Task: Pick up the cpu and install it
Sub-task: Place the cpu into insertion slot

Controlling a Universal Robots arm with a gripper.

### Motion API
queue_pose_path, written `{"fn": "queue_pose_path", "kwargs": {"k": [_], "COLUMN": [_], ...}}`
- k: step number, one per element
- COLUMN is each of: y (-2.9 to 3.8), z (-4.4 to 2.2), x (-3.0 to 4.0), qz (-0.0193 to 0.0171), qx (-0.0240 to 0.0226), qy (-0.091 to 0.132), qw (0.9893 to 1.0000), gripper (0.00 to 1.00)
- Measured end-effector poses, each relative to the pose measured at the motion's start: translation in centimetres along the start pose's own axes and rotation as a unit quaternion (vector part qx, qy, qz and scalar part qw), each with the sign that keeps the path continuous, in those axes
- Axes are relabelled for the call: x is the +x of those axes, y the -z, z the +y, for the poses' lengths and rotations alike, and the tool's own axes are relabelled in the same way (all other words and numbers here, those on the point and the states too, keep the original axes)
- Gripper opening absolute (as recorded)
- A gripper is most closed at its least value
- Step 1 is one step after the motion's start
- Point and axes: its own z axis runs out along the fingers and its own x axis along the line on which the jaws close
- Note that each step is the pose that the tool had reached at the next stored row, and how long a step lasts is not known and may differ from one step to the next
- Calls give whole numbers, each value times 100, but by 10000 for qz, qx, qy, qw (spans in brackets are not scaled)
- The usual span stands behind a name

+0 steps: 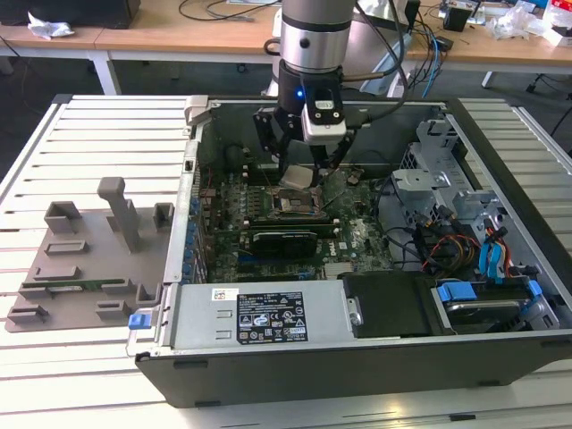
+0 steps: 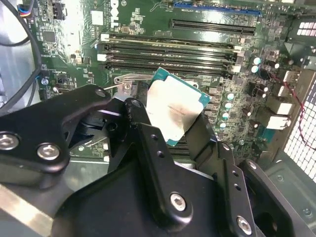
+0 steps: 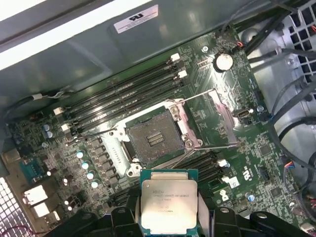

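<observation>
The cpu [image 1: 298, 177] is a small square chip with a silvery top and a green edge. My gripper [image 1: 300, 170] is shut on it and holds it just above the motherboard [image 1: 353, 237] inside the open computer case. In the second wrist view the black fingers [image 2: 140, 121] clamp two opposite sides of the cpu [image 2: 173, 111], which sits tilted. In the first wrist view the cpu [image 3: 169, 205] hangs beside the open dark socket [image 3: 154, 138]. The socket's metal load plate [image 3: 222, 118] is folded back and its contact field is bare.
Memory slots [image 3: 126, 94] run along two opposite sides of the socket. The case holds a power supply [image 1: 259, 317], a drive cage [image 1: 447, 179] and loose cables [image 1: 447, 246]. A grey plastic tray [image 1: 80, 268] lies on the slatted table at the exterior view's left.
</observation>
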Motion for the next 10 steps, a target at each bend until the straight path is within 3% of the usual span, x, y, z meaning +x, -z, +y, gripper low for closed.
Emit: {"fn": "queue_pose_path", "kwargs": {"k": [4, 10], "y": [-1, -2], "z": [0, 0], "x": [0, 0], "qz": [14, 35], "qx": [8, 21], "qy": [-222, -555], "qw": [9998, 9984], "gripper": [55, 55]}}
